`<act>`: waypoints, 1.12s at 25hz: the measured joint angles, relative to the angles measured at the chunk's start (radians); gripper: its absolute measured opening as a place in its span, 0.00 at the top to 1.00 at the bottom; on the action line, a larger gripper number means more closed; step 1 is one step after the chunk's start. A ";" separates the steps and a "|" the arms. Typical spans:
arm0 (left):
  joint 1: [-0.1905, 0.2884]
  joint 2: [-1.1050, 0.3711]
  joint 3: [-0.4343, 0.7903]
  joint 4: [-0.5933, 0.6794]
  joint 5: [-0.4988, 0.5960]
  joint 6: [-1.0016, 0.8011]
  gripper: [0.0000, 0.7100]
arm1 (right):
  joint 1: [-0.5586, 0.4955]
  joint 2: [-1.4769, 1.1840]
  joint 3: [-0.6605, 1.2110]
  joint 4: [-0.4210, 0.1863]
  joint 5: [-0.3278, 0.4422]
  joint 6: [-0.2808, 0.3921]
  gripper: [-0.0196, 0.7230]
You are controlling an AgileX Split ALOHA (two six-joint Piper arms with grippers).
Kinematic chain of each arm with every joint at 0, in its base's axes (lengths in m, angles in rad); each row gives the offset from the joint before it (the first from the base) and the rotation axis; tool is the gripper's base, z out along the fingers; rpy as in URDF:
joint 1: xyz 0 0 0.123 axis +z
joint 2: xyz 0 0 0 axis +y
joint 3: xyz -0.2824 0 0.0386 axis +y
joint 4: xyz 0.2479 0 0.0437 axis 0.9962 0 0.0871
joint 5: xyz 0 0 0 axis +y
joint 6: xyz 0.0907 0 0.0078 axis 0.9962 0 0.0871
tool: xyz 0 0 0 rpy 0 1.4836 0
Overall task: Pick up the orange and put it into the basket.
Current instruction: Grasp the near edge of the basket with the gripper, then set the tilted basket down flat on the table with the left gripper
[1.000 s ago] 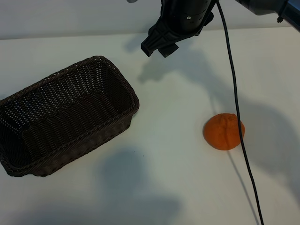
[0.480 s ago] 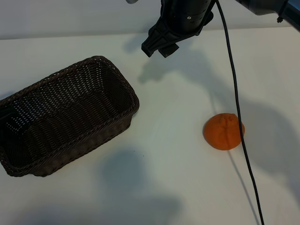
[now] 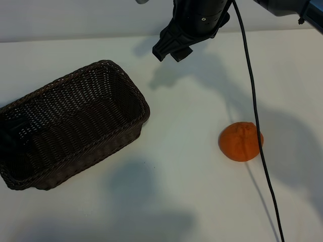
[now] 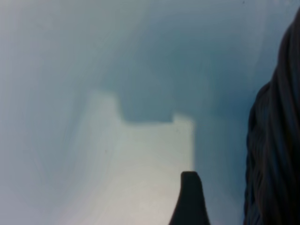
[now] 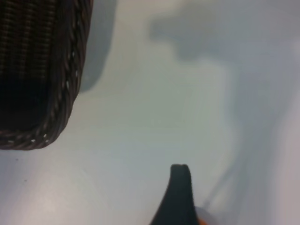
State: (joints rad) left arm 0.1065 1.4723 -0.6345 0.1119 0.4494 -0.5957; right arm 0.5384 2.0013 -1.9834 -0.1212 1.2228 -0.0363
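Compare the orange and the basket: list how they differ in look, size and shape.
Colour: the orange is bright orange with dimpled skin; the basket is dark brown woven wicker.
Shape: the orange is round and slightly lumpy; the basket is rectangular with rounded corners and sloping sides.
Size: the orange is far smaller than the basket.
Form: the orange is a solid lump; the basket is open-topped and holds nothing.
Shared: both rest apart on the white table, neither held.

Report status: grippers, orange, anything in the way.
Right gripper open, empty, hanging above the table's far side. Left gripper open, empty, at the basket's left end. Orange on the table, untouched, well right of the basket. Black cable crosses the orange.
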 joint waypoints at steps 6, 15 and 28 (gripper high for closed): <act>0.000 0.031 0.031 -0.047 -0.076 0.014 0.17 | 0.000 0.000 0.000 0.000 0.000 -0.001 0.18; 0.000 0.043 0.077 -0.080 -0.153 0.010 0.40 | 0.000 0.000 0.000 0.004 0.000 -0.002 0.18; 0.001 0.030 0.078 -0.112 -0.147 0.073 0.40 | 0.000 0.000 0.000 0.018 0.000 -0.002 0.18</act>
State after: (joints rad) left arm 0.1074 1.5025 -0.5567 0.0000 0.3029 -0.5231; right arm 0.5384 2.0013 -1.9834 -0.1028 1.2228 -0.0383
